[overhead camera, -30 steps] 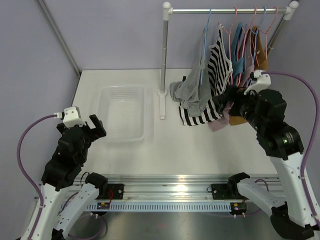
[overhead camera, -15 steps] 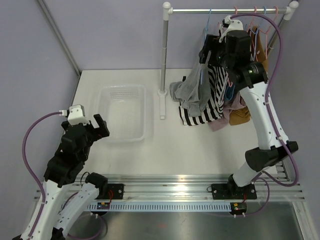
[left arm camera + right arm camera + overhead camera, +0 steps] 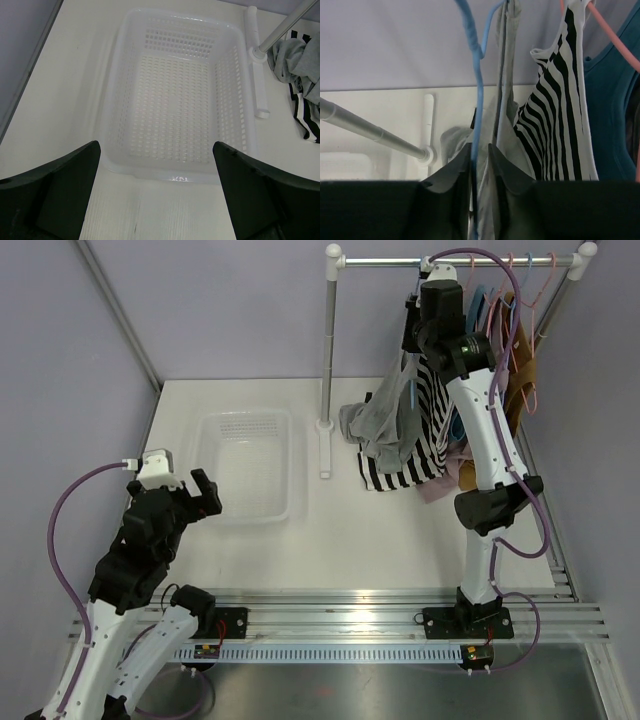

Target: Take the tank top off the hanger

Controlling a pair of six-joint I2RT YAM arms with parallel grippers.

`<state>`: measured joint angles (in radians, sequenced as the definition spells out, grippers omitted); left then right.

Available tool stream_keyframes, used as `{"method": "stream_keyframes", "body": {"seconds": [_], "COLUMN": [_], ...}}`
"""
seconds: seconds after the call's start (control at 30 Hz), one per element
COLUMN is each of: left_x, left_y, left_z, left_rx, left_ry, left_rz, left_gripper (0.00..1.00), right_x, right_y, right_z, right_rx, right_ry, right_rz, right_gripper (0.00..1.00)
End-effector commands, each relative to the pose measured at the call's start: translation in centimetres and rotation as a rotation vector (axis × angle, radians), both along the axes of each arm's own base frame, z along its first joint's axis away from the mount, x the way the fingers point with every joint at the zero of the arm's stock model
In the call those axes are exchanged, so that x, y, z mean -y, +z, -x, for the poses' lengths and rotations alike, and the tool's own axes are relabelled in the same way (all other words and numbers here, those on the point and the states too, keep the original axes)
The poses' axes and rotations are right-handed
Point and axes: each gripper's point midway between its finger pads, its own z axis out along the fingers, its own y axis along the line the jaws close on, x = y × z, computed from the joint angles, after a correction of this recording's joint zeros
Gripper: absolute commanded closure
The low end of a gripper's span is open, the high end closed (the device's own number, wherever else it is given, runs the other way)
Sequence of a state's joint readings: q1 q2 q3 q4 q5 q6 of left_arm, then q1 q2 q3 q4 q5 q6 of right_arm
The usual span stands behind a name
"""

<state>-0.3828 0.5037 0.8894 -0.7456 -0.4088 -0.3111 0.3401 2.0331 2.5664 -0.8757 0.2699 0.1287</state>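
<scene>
Right end effector [image 3: 480,148] is closed on the hanger [image 3: 473,60] wire just below the rail [image 3: 375,260], likely to steady it so the grey tank top [image 3: 503,75], draped beneath the rail, can slip off. Left end effector [image 3: 156,146] hangs open, far from the rail.

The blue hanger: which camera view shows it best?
The right wrist view: the blue hanger is close up, its wire running down between the right fingers. The top external view shows only a short blue stretch beside the right arm. The left wrist view shows none of it.
</scene>
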Motion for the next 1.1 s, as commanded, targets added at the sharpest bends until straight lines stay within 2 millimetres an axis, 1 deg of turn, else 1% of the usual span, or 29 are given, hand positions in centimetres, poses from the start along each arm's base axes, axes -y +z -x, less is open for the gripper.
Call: {"method": "stream_keyframes", "body": {"seconds": [0.0, 0.03, 0.07, 0.1, 0.13, 0.17, 0.2, 0.27, 0.33, 0.37, 0.4, 0.57, 0.63, 0.67, 0.7, 0.73, 0.77, 0.8, 0.83, 0.87, 0.9, 0.93, 0.97, 1.0, 1.03, 1.07], "left_x": [0.6, 0.7, 0.7, 0.7, 0.8, 0.8, 0.9, 0.9, 0.9, 0.9, 1.0, 1.1, 1.4, 1.6, 2.0, 2.2, 2.5, 3.2, 3.7, 4.2, 5.3, 5.9, 6.7, 7.6, 8.2, 9.3], "left_y": [1.0, 1.0, 1.0, 0.9, 0.9, 0.9, 1.0, 0.9, 0.8, 0.8, 0.9, 1.3, 1.7, 1.8, 2.1, 3.0, 3.3, 3.7, 5.3, 6.0, 6.8, 7.5, 9.3, 10.1, 10.9, 12.7], "left_z": [-0.6, -0.6, -0.6, -0.7, -0.7, -0.7, -0.7, -0.7, -0.6, -0.6, -0.6, -0.6, -0.6, -0.7, -0.7, -0.6, -0.9, -0.9, -1.0, -1.1, -1.7, -1.9, -1.8, -2.6, -2.9, -2.8], "left_rx": [0.049, 0.047, 0.046, 0.041, 0.042, 0.039, 0.041, 0.037, 0.035, 0.034, 0.036, 0.034, 0.037, 0.033, 0.032, 0.049, 0.045, 0.046, 0.076, 0.086, 0.083, 0.093, 0.124, 0.134, 0.150, 0.181], "left_ry": [-0.027, -0.030, -0.033, -0.034, -0.038, -0.038, -0.040, -0.041, -0.043, -0.043, -0.045, -0.054, -0.066, -0.072, -0.091, -0.100, -0.110, -0.136, -0.154, -0.171, -0.200, -0.219, -0.253, -0.272, -0.288, -0.324], "left_rz": [0.016, 0.015, 0.016, 0.012, 0.014, 0.013, 0.014, 0.013, 0.013, 0.013, 0.015, 0.018, 0.026, 0.030, 0.041, 0.055, 0.064, 0.094, 0.123, 0.144, 0.187, 0.209, 0.235, 0.262, 0.272, 0.290], "left_gripper": [0.01, 0.01, 0.01, 0.01, 0.01, 0.01, 0.01, 0.01, 0.01, 0.01, 0.01, 0.01, 0.01, 0.01, 0.01, 0.01, 0.01, 0.01, 0.01, 0.01, 0.01, 0.01, 0.01, 0.01, 0.01, 0.01], "right_x": [1.0, 1.1, 1.1, 1.1, 1.2, 1.3, 1.3, 1.4, 1.3, 1.2, 1.2, 1.1, 1.1, 1.0, 0.9, 0.9, 0.4, 0.2, 0.6, -0.1, -0.2, 0.2, -0.4, -0.5, -1.0, -1.1], "right_y": [2.5, 2.6, 3.1, 3.3, 3.6, 4.0, 4.8, 5.6, 6.8, 7.7, 8.0, 10.6, 11.1, 11.3, 11.2, 11.9, 11.0, 10.8, 11.9, 10.4, 10.2, 11.4, 9.6, 9.3, 8.9, 8.7], "right_z": [1.1, 1.2, 1.5, 1.6, 1.7, 1.8, 2.0, 2.3, 2.7, 3.0, 3.1, 4.1, 4.6, 5.1, 5.4, 6.5, 6.9, 7.5, 9.2, 9.6, 10.3, 12.4, 12.8, 13.6, 15.4, 16.3], "right_rx": [0.059, 0.062, 0.076, 0.080, 0.085, 0.092, 0.110, 0.129, 0.159, 0.181, 0.187, 0.257, 0.265, 0.261, 0.252, 0.261, 0.227, 0.215, 0.230, 0.187, 0.175, 0.199, 0.148, 0.140, 0.119, 0.106], "right_ry": [-0.031, -0.034, -0.032, -0.031, -0.032, -0.032, -0.028, -0.024, -0.012, -0.002, 0.003, 0.032, 0.039, 0.054, 0.061, 0.076, 0.110, 0.122, 0.135, 0.171, 0.183, 0.199, 0.236, 0.252, 0.310, 0.330], "right_rz": [0.008, 0.007, 0.001, 0.001, 0.002, -0.001, -0.006, -0.007, -0.018, -0.027, -0.028, -0.049, -0.055, -0.060, -0.070, -0.084, -0.088, -0.105, -0.121, -0.122, -0.135, -0.148, -0.153, -0.161, -0.174, -0.178], "right_gripper": [0.77, 0.83, 0.87, 0.94, 0.98, 1.00, 1.00, 1.00, 1.00, 1.00, 1.00, 1.00, 1.00, 1.00, 1.00, 1.00, 1.00, 1.00, 1.00, 1.00, 1.00, 1.00, 1.00, 1.00, 1.00, 1.00]}}
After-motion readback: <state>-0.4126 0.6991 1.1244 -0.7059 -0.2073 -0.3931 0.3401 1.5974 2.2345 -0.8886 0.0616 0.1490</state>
